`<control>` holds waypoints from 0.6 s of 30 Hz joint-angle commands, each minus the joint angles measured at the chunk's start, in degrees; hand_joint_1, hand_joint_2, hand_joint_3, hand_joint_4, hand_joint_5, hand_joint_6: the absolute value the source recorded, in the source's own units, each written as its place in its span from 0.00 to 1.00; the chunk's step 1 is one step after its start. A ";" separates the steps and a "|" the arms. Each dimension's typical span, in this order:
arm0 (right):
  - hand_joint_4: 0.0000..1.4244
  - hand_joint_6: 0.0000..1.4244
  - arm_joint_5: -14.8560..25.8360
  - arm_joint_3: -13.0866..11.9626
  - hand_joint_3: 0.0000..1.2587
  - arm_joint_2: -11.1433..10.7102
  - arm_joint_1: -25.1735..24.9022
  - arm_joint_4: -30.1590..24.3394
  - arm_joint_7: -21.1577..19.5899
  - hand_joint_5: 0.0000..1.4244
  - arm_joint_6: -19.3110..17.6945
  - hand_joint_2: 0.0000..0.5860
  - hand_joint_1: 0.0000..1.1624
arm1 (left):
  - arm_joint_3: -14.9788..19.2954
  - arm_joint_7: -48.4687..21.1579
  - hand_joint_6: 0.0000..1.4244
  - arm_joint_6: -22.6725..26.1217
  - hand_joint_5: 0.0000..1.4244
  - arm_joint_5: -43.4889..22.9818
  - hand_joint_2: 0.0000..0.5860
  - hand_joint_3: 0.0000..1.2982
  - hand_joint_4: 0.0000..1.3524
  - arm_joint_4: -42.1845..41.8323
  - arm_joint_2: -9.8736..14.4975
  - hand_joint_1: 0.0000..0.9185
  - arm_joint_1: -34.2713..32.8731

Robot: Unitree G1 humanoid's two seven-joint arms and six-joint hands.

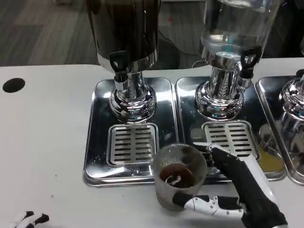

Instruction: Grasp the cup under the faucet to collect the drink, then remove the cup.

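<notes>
A ribbed clear glass cup (pixel 179 175) holding a little dark drink stands at the front edge of the left drip tray (pixel 99 142), below and right of the dark dispenser's black-handled faucet (pixel 119 66). My right hand (pixel 237 187) grips the cup from the right, with one finger wrapped around its lower front and others against its far side. The fingertips (pixel 31 218) of my left hand rest low on the table at the bottom left corner, away from the cup.
A dark dispenser (pixel 126 33) stands on the left tray over a slotted grate (pixel 132 144). A clear dispenser (pixel 235 28) with its own faucet (pixel 247 61) stands on the middle tray (pixel 187 95). A third tray (pixel 270 95) lies at right. A black hole (pixel 13 85) marks the table's left.
</notes>
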 commanded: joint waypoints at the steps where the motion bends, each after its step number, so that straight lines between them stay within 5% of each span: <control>1: 0.33 0.23 1.89 -0.93 0.34 0.08 0.16 -0.03 0.14 0.35 -4.23 0.15 0.66 | -0.64 -0.48 0.29 0.50 0.15 0.87 0.17 0.20 0.10 -0.71 0.19 0.00 0.34; 18: 0.33 0.24 3.85 -3.69 0.35 -1.70 1.48 4.42 1.71 0.36 -9.67 0.15 0.66 | -1.54 -1.70 0.29 2.25 0.15 1.74 0.16 0.19 0.10 -1.59 0.63 0.00 -0.17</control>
